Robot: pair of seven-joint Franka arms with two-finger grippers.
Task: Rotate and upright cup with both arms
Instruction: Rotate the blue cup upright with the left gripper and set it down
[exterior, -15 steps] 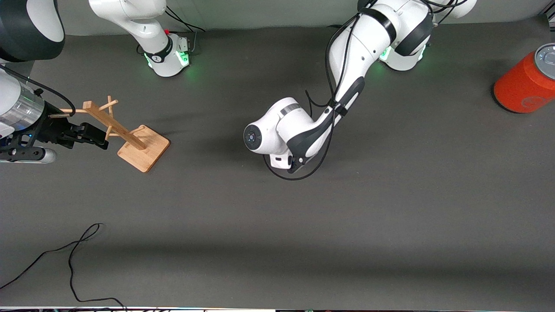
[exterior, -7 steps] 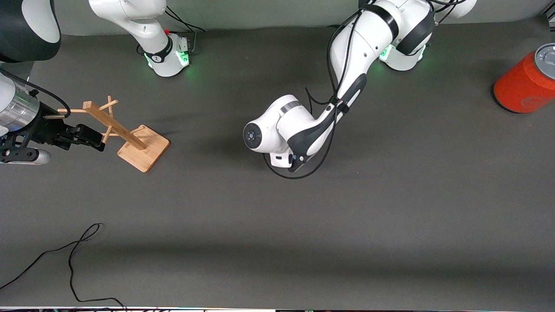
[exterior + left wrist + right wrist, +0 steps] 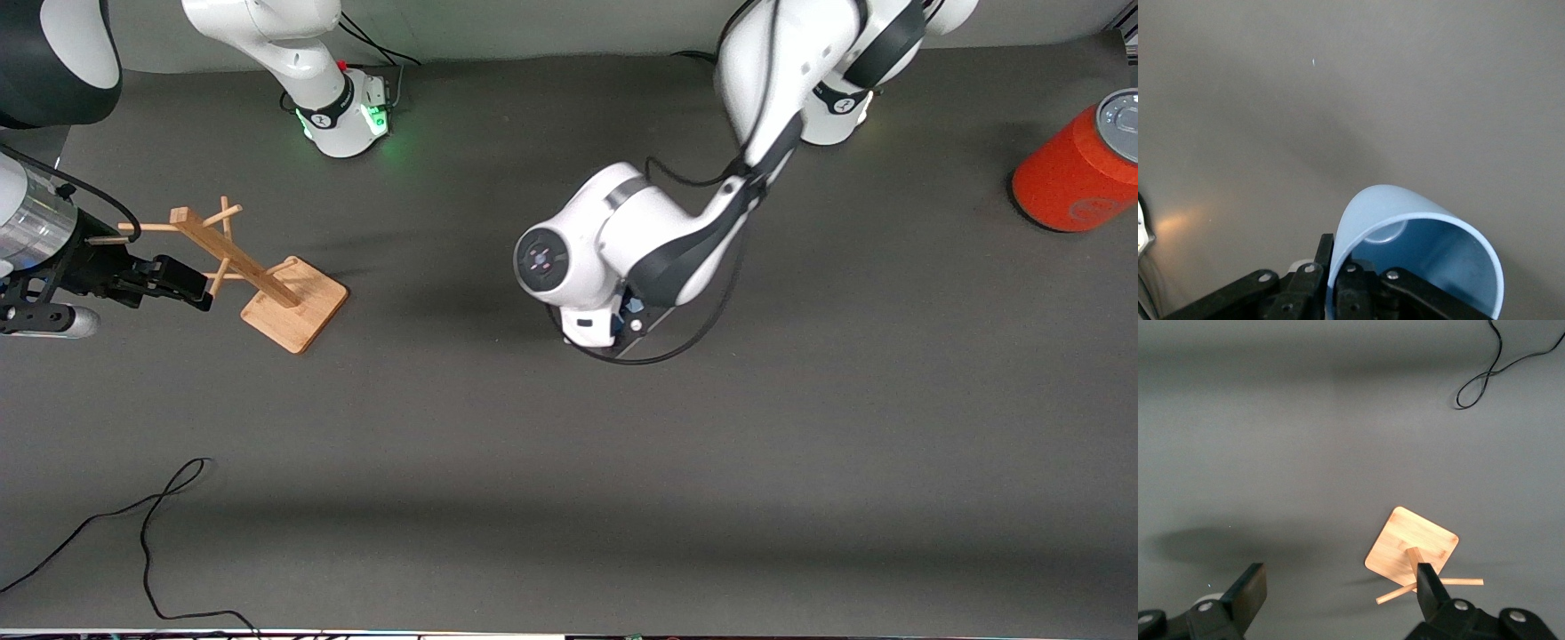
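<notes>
While right gripper (image 3: 1338,600) agape — cup (image 3: 1418,257) in left gripper (image 3: 1345,287).

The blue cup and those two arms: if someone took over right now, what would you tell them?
Left gripper: shut on the cup's rim, over mid-table; the front view hides both under the wrist.
Right gripper: open, holding nothing, above the wooden rack at the right arm's end.
Done: cup grasped.
Left: rotating it and setting it upright.
Orange can stands at the left arm's end.
</notes>
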